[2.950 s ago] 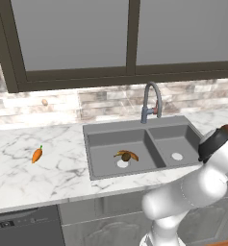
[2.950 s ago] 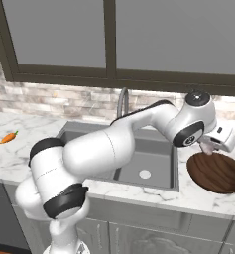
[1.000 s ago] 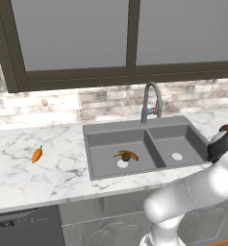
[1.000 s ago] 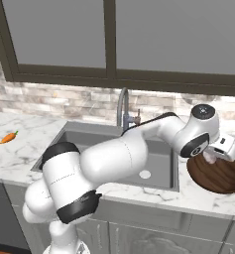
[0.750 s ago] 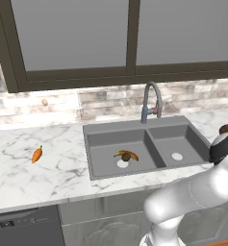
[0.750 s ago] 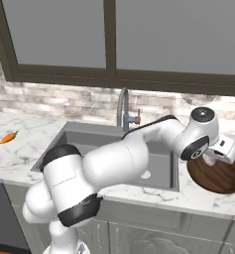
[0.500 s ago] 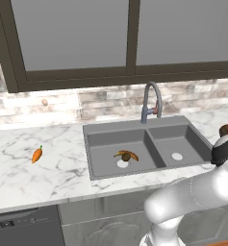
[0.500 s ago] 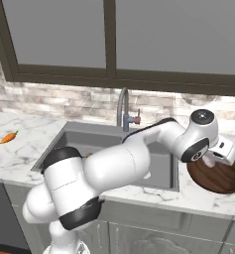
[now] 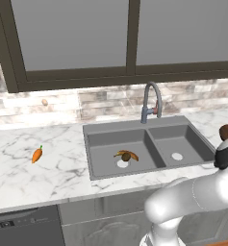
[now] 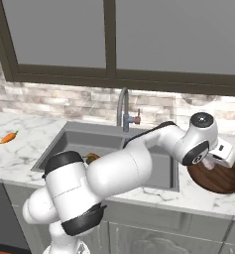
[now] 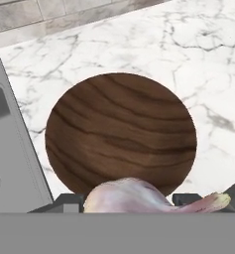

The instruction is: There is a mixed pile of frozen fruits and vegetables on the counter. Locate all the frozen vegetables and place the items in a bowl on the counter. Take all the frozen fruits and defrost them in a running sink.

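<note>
Hand view puts the pinkish-white bulb low in frame, wedged between my 2 dark fingertips, its pale tapering stem running off to one side; I read the end effector as clenched on it. Directly beyond the bulb sits the bowl, dark reddish-brown with wood grain, round, resting on the white marble bench. A corner of the dark grey sink cuts in beside the bowl, with part of a pale drain at the frame edge. Right base view: the arm reaches across the sink to the far side, the end effector low over the bowl, which stands on the bench just past the sink rim. I can just make out the bulb from that angle. The carrot lies alone on the bench, well apart on the other side of the sink. Left base view: the banana and the brown kiwi lie touching in 1 basin of the sink, beside its pale drain. The gooseneck tap stands behind the divider. I cannot tell whether water is running. The carrot lies on the bench, green tip pointing toward the wall.
</note>
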Controlling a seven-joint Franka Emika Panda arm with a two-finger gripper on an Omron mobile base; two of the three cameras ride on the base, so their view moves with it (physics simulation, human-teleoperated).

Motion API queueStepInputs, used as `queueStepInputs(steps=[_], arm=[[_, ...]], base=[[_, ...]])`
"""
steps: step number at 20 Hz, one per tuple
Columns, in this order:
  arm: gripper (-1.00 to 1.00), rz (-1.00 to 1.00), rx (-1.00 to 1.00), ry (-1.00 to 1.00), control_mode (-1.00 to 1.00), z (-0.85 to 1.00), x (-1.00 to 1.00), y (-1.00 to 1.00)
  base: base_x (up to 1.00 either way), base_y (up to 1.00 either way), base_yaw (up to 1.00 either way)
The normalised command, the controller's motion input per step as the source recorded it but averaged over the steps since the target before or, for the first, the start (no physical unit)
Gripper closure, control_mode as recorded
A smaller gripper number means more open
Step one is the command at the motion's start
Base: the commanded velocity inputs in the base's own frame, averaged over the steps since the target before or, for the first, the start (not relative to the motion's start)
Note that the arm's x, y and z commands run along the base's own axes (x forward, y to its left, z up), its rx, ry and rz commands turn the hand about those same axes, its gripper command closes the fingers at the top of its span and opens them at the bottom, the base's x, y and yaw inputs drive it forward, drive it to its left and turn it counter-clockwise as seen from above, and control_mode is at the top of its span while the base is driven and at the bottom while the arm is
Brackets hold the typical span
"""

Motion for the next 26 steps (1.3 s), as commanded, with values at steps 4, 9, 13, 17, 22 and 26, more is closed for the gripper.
queueStepInputs(steps=[4,9,13,17,22,26], arm=[[1.00,0.00,0.00,0.00,-1.00,-0.10,0.00,0.00],[1.00,0.00,0.00,0.00,-1.00,-0.08,0.00,0.00],[1.00,0.00,0.00,0.00,-1.00,-0.12,0.00,0.00],[1.00,0.00,0.00,0.00,-1.00,-0.15,0.00,0.00],[1.00,0.00,0.00,0.00,-1.00,-0.15,0.00,0.00],[1.00,0.00,0.00,0.00,-1.00,-0.15,0.00,0.00]], base=[[0.00,0.00,0.00],[0.00,0.00,0.00],[0.00,0.00,0.00],[0.00,0.00,0.00],[0.00,0.00,0.00],[0.00,0.00,0.00]])
